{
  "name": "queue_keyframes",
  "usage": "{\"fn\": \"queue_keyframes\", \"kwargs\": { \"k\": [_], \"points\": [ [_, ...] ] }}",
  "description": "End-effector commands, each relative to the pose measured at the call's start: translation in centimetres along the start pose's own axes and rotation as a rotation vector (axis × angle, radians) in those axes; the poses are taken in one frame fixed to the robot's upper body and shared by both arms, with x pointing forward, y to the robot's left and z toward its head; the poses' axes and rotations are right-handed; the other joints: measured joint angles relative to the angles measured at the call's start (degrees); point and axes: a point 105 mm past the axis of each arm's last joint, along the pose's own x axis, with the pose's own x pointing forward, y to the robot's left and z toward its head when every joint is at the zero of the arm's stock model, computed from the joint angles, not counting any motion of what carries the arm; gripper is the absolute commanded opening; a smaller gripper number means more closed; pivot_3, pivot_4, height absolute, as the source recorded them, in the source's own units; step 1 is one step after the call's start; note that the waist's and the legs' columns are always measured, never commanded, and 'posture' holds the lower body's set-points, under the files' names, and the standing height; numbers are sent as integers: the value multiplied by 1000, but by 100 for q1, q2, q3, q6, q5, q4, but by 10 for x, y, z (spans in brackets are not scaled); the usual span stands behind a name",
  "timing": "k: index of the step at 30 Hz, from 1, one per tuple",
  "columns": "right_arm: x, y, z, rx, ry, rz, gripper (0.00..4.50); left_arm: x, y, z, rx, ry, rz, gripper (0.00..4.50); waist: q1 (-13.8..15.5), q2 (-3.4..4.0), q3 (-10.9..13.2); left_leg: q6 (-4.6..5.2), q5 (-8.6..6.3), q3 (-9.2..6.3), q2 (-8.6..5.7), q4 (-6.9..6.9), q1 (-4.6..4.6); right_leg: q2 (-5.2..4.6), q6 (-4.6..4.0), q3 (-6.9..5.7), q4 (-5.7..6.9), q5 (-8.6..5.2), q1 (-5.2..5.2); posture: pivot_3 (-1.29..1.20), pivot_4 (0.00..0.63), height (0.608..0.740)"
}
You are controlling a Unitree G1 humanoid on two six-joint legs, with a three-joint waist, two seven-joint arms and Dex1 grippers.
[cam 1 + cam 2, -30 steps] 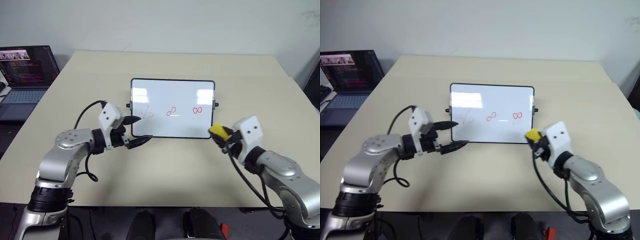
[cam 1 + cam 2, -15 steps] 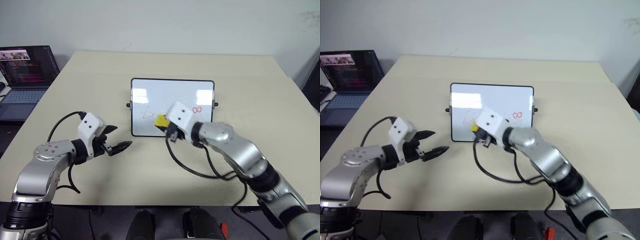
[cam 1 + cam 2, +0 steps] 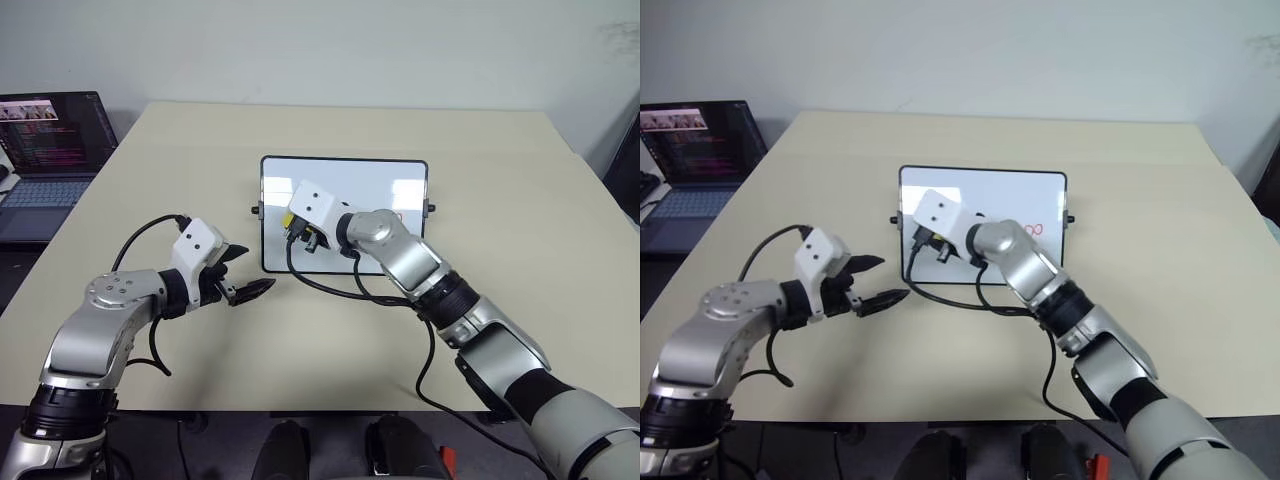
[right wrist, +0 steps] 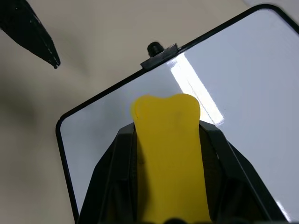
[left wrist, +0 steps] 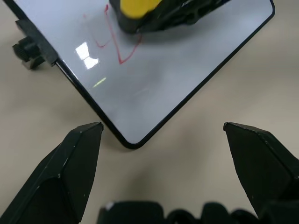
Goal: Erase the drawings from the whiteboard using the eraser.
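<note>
Yellow eraser [image 4: 168, 158], squeezed in our right gripper [image 3: 303, 232], sits over the whiteboard's [image 3: 350, 180] left end at the triangle scribble [image 5: 122, 51], two red loops [image 3: 396, 217] lying rightward; our spread-fingered left gripper [image 3: 245, 275] waits beside the board's near-left corner.

Middle of the whiteboard [image 3: 385, 190] behind the right arm.

Right tool [image 4: 169, 154] carried eraser [image 4: 170, 154] across whiteboard [image 3: 400, 180] onto leftmost drawing [image 5: 122, 51].
</note>
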Motion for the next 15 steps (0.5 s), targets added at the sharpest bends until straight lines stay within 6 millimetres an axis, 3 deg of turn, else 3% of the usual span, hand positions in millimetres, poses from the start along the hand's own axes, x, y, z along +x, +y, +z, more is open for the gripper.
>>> {"fn": "queue_keyframes", "kwargs": {
  "k": [1, 9, 12, 15],
  "points": [
    [4, -7, 15, -42, -37, -11, 1353, -1, 5, 11, 50, -17, 9, 4500, -4, 0, 0, 0, 0, 0, 0, 0, 0, 0, 0, 0, 0, 0, 0, 0, 150, 740],
    [12, 7, -21, -131, 89, 63, 1353, 1, 9, 10, 52, -12, 24, 4500, -6, 1, 0, 0, 0, 1, -1, 0, 0, -2, -2, 2, 0, -1, 0, 0, 150, 740],
    [12, 1, -21, -174, 89, 24, 1353, 1, 11, 9, 51, -11, 28, 4500, -6, 1, 0, 0, 0, 0, -1, 0, 5, -2, -5, 1, 5, 1, 0, 0, 150, 740],
    [11, -23, -1, -212, 26, -103, 1353, 1, 11, 8, 50, -11, 29, 4500, -5, 2, 1, 0, 1, -2, 0, 0, 6, -1, -16, -1, 7, 8, 1, 0, 150, 740]
  ]
}}
